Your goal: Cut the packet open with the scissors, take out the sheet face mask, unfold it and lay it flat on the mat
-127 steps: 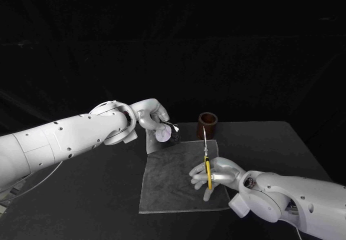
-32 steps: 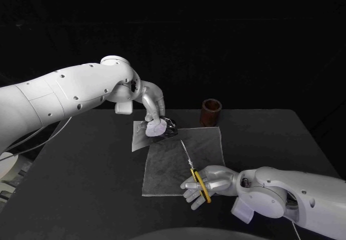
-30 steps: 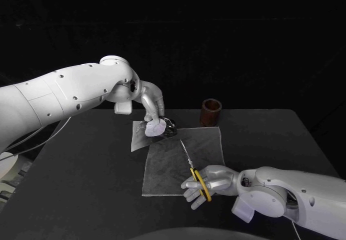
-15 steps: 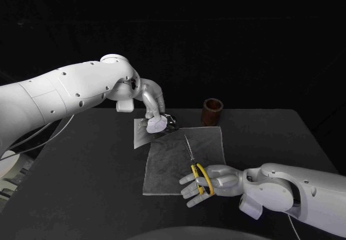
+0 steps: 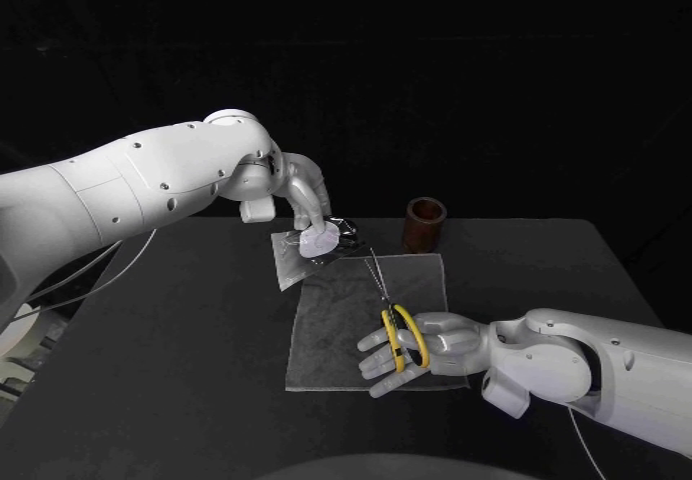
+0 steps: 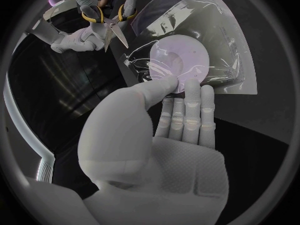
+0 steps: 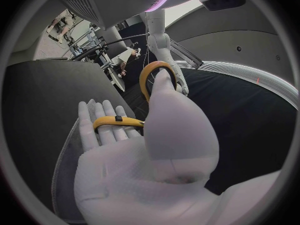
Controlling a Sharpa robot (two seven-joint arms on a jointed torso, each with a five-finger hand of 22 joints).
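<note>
1. pinched clear packet (image 5: 303, 256) between thumb and fingers of left hand (image 5: 304, 202), above far-left corner of mat (image 5: 336, 340).
2. gripped yellow-handled scissors (image 5: 387, 300) in right hand (image 5: 430, 352) over mat, tips near packet.
3. noted brown cup (image 5: 423, 225) beyond mat.

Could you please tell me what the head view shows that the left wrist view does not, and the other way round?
The head view adds the brown cup at the far side and the grey mat spread flat on the table. The left wrist view adds a close look: its thumb pressed on the packet's pale round face, and the scissors' blades standing apart. Both share the left hand holding the packet and the right hand holding the yellow-handled scissors.
</note>
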